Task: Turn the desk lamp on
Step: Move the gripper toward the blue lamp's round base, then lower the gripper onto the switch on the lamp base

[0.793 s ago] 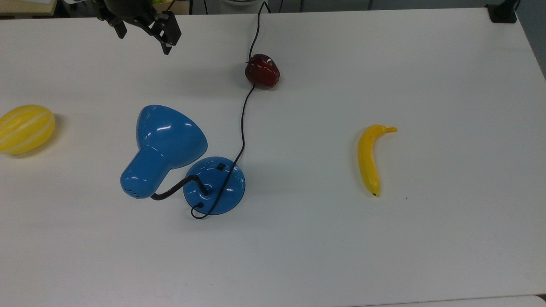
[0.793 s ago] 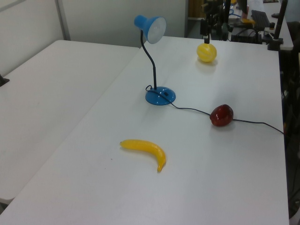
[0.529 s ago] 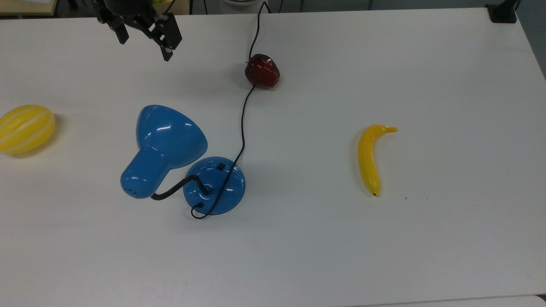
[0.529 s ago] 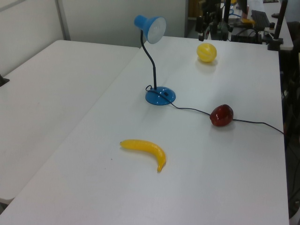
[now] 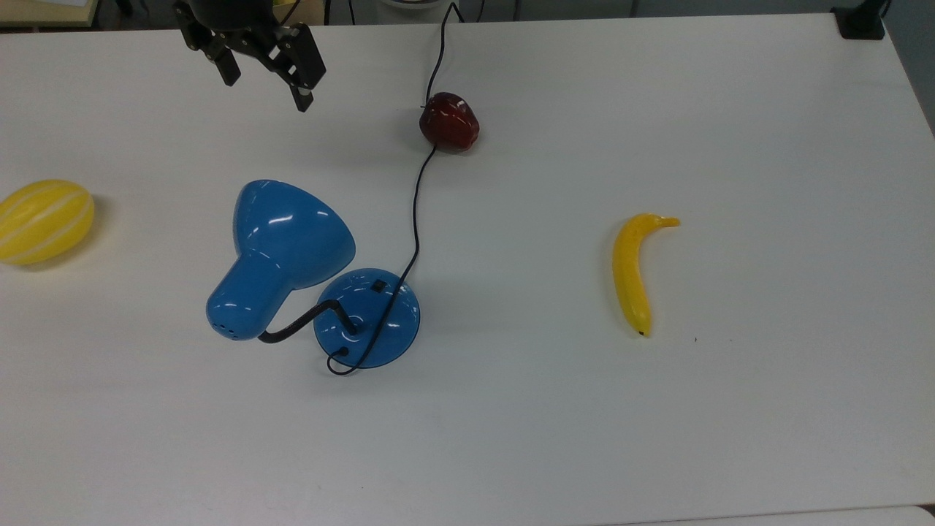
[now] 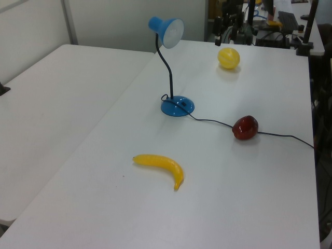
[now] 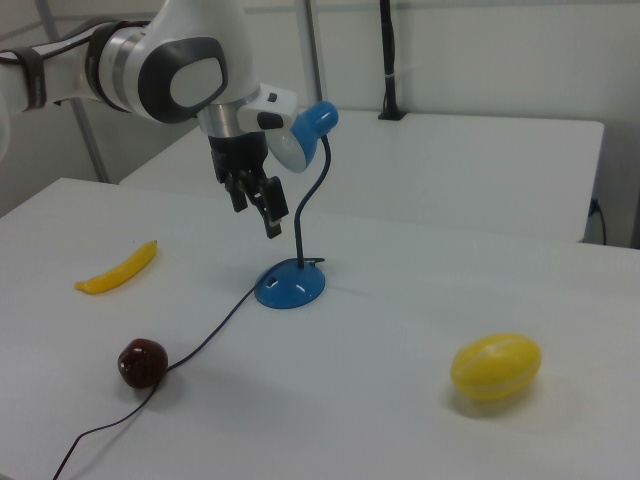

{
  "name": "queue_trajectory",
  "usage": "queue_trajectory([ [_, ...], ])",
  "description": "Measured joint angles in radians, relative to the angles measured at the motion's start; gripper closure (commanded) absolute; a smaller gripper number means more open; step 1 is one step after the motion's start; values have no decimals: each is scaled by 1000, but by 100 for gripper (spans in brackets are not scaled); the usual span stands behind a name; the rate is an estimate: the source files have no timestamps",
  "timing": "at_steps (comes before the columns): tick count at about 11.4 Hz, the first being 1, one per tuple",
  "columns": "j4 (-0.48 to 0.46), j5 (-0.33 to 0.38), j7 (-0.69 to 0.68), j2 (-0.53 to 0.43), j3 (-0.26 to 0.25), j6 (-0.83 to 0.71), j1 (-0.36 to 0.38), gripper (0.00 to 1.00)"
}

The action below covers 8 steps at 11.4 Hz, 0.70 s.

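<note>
Presently I see my end effector [image 5: 266, 84] with black fingers spread wide, empty, hovering above the matte white worktop [image 5: 657, 424], well apart from the desk lamp [image 5: 292, 248]. Its glossy blue bell shade overhangs the domed base; my top view reveals a small black switch [image 5: 378, 286].

Glossy blue desk lamp [image 5: 292, 252], white-striped yellow melon [image 5: 44, 220]
</note>
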Motion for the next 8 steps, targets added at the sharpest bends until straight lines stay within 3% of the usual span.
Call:
queue_trajectory([
  [1, 0, 1, 0, 0, 0, 19, 0, 24],
  [2, -1, 1, 0, 0, 1, 29, 0, 71],
  [3, -1, 1, -5, 0, 2, 33, 0, 98],
  [8, -18, 1, -62, 9, 8, 81, 1, 100],
])
